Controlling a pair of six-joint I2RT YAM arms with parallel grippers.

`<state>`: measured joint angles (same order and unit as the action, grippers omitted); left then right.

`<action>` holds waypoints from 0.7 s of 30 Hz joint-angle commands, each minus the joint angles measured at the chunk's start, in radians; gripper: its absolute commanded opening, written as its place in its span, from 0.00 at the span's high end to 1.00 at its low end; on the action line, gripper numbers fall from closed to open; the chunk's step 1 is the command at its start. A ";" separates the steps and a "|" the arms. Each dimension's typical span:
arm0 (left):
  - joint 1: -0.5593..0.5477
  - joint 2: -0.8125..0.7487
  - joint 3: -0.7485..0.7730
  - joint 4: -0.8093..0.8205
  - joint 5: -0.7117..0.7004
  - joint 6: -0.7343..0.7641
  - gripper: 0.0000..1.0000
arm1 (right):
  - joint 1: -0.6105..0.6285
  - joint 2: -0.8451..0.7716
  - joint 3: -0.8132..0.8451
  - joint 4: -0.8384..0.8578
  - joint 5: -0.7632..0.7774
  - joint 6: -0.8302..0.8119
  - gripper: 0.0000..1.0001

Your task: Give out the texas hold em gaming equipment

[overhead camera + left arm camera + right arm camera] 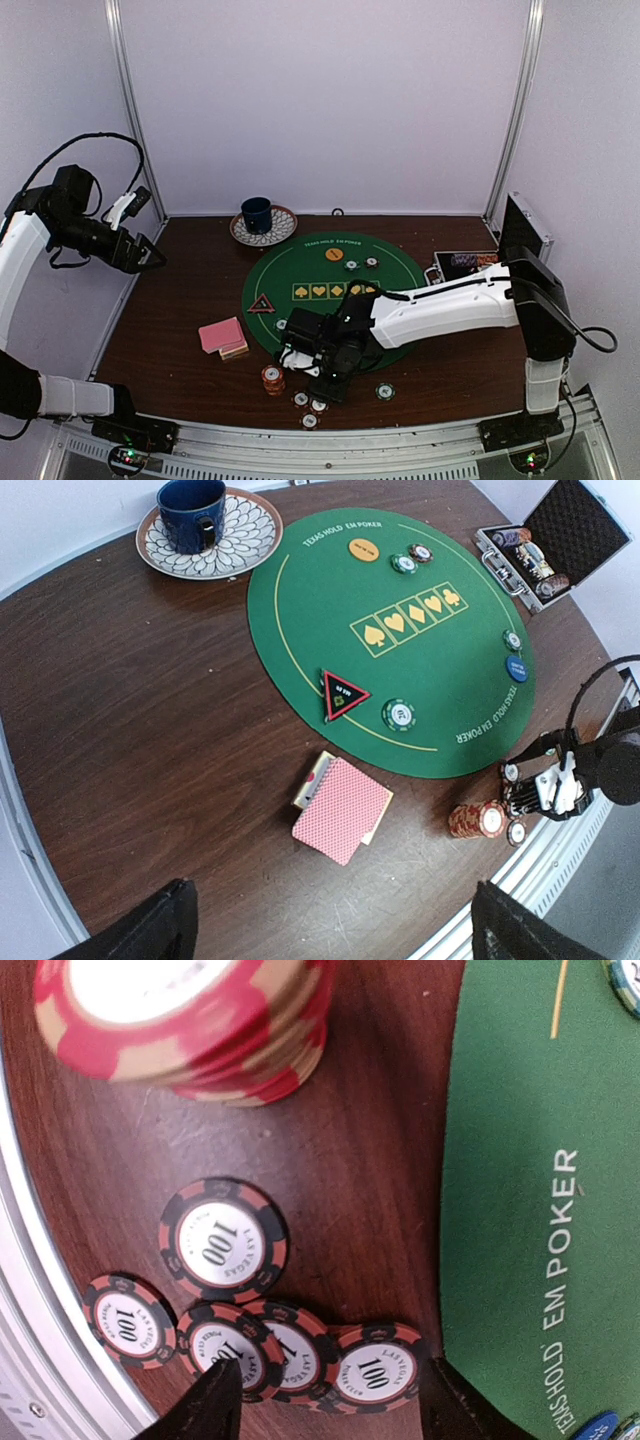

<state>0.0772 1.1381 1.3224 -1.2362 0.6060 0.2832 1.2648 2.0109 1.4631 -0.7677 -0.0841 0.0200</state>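
A dark brown wooden table [170, 300] stands in a booth of plain pale walls [320, 100], with metal posts [133, 110] at the back corners. A round green mat [300, 268] printed with card suits lies at the middle of the table. Read the mat from above as a clock face, with twelve toward the back wall. A blue mug [256, 213] stands on a patterned plate [288, 225] just off the felt at eleven, and an open case [520, 225] sits between two and three. The pink-backed cards [221, 334] lie piled on the wood at eight, and a stack of red chips [272, 378] stands at seven. On the felt, an orange button [334, 254] lies at twelve with two small chips [352, 265] just beside it. A black triangle [262, 304] rests on the rim at nine, and a blue button [517, 668] lies by the near rim. A green chip [385, 391] lies on the wood at five. Five black-and-red chips [222, 1243] lie flat on the wood at six, three of them overlapping. The right gripper [320, 1400] hangs low over these, its fingers [205, 1405] parted to either side of two of them, with nothing lifted. The left gripper [150, 255] is raised above the table's edge out past nine, spread wide and empty.
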 commanded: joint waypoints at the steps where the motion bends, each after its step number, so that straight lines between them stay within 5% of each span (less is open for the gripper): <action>1: 0.006 -0.006 0.026 0.000 0.006 0.014 0.02 | 0.042 -0.030 -0.028 0.013 0.025 -0.084 0.34; 13: 0.006 -0.017 0.028 -0.015 -0.012 0.030 0.02 | 0.072 0.071 0.033 0.004 0.140 -0.148 0.33; 21: 0.006 -0.009 0.032 -0.014 -0.008 0.031 0.02 | 0.070 0.104 0.051 -0.001 0.143 -0.145 0.44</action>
<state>0.0772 1.1366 1.3224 -1.2507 0.5983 0.2977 1.3396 2.0720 1.5017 -0.7681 0.0246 -0.1249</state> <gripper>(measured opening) 0.976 0.588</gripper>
